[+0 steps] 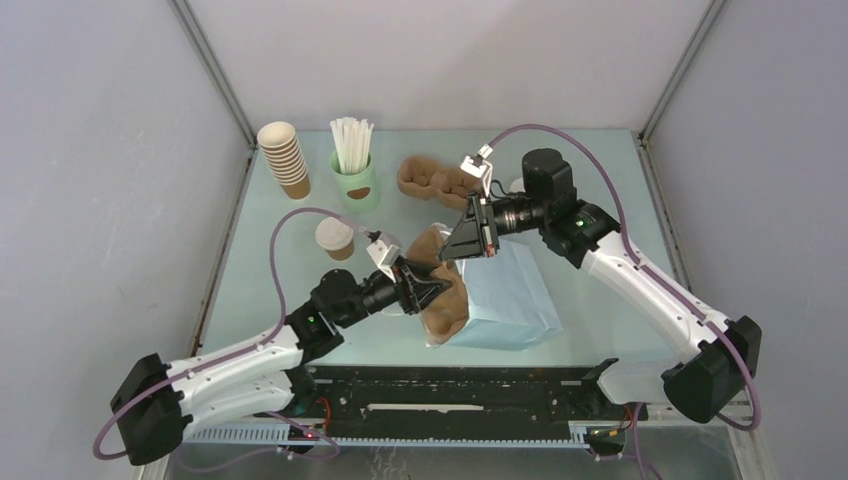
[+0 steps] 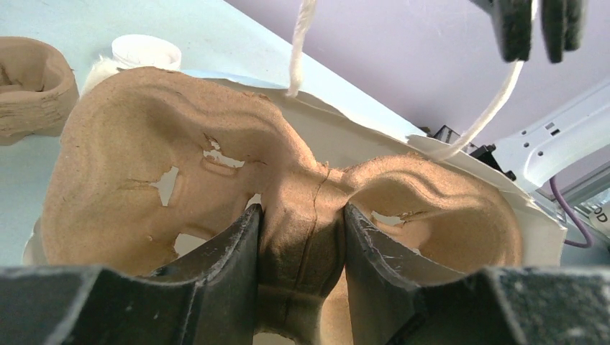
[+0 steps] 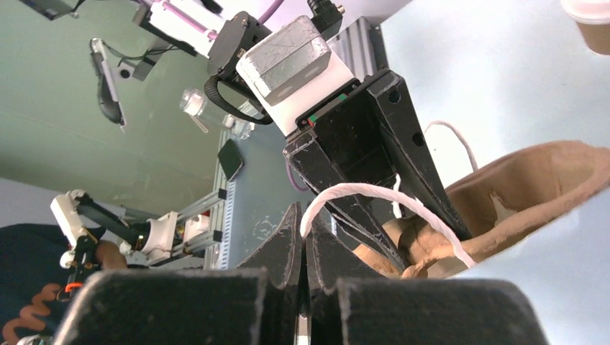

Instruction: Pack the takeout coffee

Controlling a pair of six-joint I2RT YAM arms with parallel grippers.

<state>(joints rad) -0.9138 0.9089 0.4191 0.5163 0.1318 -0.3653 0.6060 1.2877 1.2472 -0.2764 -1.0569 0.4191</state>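
The takeout coffee, a small brown cup with a white lid, stands on the table left of both grippers, and its edge shows in the right wrist view. My left gripper is shut on the middle ridge of a brown pulp carrier. The carrier sits partly inside the mouth of a light blue paper bag lying on its side. My right gripper is shut on the bag's white string handle, holding it up above the carrier.
A tall stack of lidless brown cups and a mint-green cup of white straws stand at the back left. A second pulp carrier lies behind the bag. A round white lid shows beyond the held carrier.
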